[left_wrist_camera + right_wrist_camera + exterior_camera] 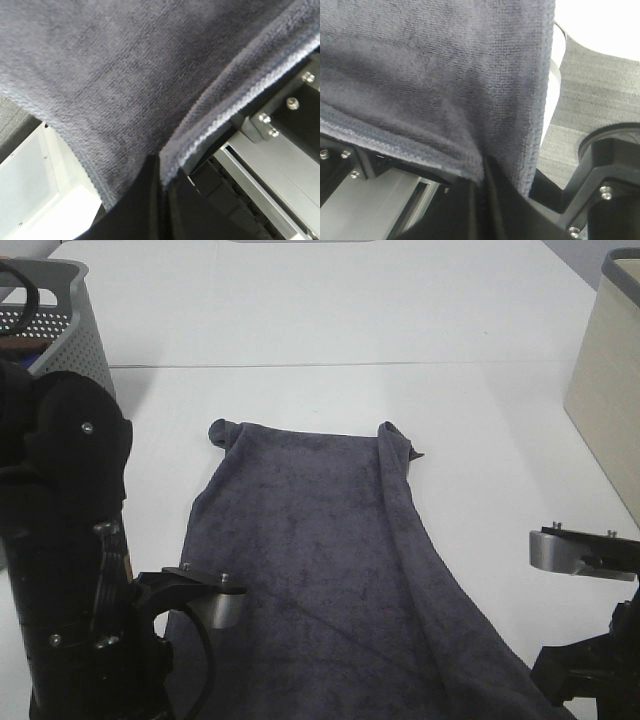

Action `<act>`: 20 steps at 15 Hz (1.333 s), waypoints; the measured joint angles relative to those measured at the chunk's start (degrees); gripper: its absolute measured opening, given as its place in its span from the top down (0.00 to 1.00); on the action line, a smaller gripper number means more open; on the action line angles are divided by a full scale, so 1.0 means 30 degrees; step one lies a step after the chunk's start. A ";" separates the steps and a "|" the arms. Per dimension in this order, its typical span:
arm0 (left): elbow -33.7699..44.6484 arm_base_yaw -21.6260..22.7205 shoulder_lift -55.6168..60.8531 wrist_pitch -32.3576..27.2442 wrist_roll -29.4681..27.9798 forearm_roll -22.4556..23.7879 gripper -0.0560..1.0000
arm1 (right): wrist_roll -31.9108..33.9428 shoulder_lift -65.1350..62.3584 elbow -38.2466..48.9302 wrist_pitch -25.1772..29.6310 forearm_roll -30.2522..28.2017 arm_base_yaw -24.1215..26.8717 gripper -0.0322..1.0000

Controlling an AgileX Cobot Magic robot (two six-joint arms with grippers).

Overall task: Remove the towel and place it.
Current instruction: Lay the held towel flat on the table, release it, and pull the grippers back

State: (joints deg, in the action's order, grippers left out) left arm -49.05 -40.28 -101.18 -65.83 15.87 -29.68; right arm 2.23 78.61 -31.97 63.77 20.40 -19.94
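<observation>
The left gripper and right gripper were each clamped on the near hem of the towel, which spread away from them across the table. Soft, limp and light, it would likely sag between them. The hemmed corners looked the surest hold.

Centre frame: large charcoal-grey terry cloth towel, plain, uniform. Flat white tabletop. Upper left: grey plastic basket, dotted perforation pattern. Right edge: pale beige boxy bin.
</observation>
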 joint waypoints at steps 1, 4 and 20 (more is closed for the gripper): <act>-0.0306 0.0000 -0.0401 -0.0172 0.0000 0.0134 0.95 | -0.0363 0.0649 0.0000 -0.0325 0.0000 0.0000 0.95; -0.1299 0.0000 -0.1585 -0.0668 0.0229 0.0726 0.95 | -0.1547 0.2024 0.0076 -0.1261 0.0497 0.0000 0.95; -0.2445 0.0000 -0.3266 -0.1050 0.0764 -0.1261 0.39 | -0.2846 0.3342 0.0076 -0.2158 0.2788 0.0019 0.47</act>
State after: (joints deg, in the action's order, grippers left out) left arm -56.38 -40.28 -110.98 -68.98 18.16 -33.46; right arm -6.30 88.64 -31.74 57.30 28.76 -19.88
